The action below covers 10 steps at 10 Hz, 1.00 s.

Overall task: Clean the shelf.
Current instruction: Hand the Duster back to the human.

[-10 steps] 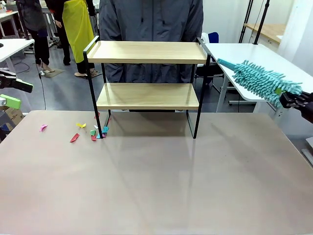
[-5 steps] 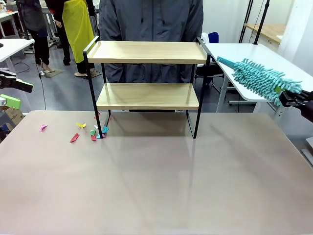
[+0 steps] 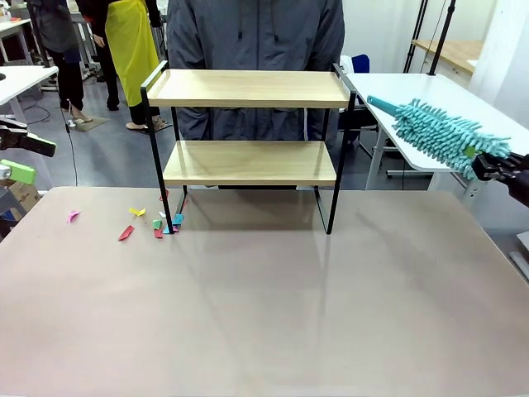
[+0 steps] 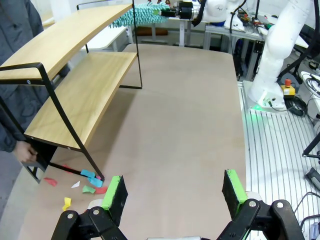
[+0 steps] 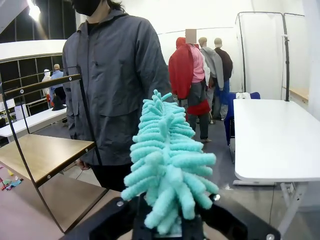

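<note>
The shelf [image 3: 248, 88] stands at the table's far side, a two-tier rack with light wooden boards in a black frame, both boards bare; it also appears in the left wrist view [image 4: 80, 95] and the right wrist view [image 5: 45, 150]. My right gripper [image 3: 496, 166] hangs right of the shelf, level with its lower board, and is shut on the head of a teal fluffy duster [image 3: 442, 132]. The duster's handle points toward the shelf's top right corner without touching it. In its own view the right gripper [image 5: 170, 225] clamps the duster [image 5: 167, 155]. My left gripper [image 4: 174, 192] is open and holds nothing, at the table's left edge [image 3: 21, 157].
Several coloured paper scraps [image 3: 153, 222] lie on the table by the shelf's left front leg. A person [image 3: 256, 37] stands right behind the shelf, one hand [image 4: 22, 150] near its far foot. A white side table [image 3: 430, 95] stands behind the duster.
The right gripper and duster have risen very slightly. Nothing else has moved.
</note>
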Each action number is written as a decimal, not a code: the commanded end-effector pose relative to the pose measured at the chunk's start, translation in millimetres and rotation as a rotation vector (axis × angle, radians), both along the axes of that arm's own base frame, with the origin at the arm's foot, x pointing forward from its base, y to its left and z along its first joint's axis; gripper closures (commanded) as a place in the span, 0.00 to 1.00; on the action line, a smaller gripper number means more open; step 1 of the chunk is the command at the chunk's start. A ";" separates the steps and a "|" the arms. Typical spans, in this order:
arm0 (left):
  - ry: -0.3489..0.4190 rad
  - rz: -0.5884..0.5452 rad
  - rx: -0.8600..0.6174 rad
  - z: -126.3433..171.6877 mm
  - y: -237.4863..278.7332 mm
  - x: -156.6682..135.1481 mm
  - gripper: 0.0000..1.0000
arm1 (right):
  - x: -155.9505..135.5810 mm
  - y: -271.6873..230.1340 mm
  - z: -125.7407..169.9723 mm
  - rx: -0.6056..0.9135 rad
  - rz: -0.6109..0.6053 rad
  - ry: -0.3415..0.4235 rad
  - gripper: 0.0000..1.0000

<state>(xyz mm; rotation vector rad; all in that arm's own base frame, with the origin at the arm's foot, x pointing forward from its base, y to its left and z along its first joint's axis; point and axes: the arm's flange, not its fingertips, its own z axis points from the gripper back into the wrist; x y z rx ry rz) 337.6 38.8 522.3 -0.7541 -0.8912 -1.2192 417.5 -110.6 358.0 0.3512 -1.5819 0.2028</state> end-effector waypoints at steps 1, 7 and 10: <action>-0.024 -0.011 -0.023 1.2 -1.1 1.0 0.00 | -0.8 0.5 6.7 0.009 0.002 0.009 0.84; -0.024 -0.011 -0.023 1.2 -1.1 1.0 0.00 | -0.8 0.5 6.7 0.009 0.002 0.009 0.84; -0.024 -0.011 -0.023 1.2 -1.1 1.0 0.00 | -0.8 0.5 6.7 0.009 0.002 0.009 0.84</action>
